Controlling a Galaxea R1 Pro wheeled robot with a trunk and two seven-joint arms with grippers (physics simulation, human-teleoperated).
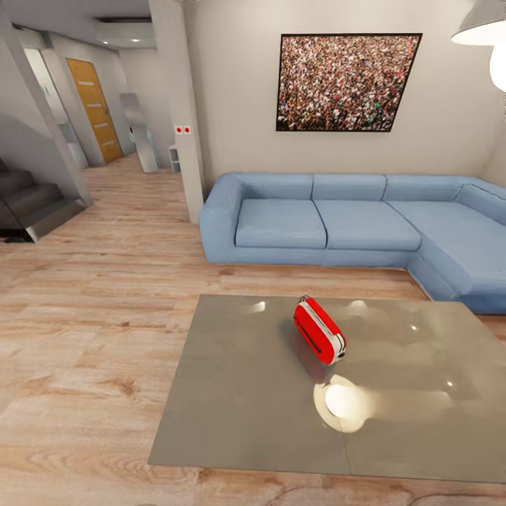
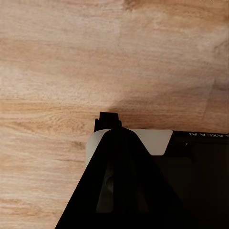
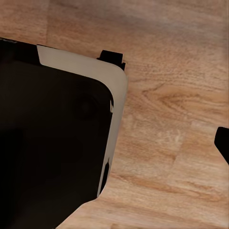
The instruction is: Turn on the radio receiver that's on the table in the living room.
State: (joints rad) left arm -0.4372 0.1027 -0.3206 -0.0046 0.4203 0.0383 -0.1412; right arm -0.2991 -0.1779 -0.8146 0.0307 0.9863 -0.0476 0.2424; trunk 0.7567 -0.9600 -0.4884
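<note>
The red radio receiver (image 1: 320,330) with its white trim band stands on the glossy grey-taupe table (image 1: 239,407), near the middle and toward the far edge, one end turned toward me. Its dial and grille face do not show from here. The living room has a blue L-shaped sofa (image 1: 351,221) behind the table and a framed crowd picture (image 1: 348,83) on the beige wall. In the left wrist view a dark tapering shape (image 2: 117,191) hangs over the plank floor (image 2: 71,62). A black tip (image 3: 223,143) at the edge of the right wrist view may be a finger.
The robot's black base with white trim (image 3: 114,95) stands on the wood floor; the same base (image 2: 157,140) appears under the left wrist. Dark stairs (image 1: 28,204) rise at the far left, beside a pillar (image 1: 179,105) and a hallway with a wooden door (image 1: 95,109). A lamp (image 1: 485,28) hangs at the upper right.
</note>
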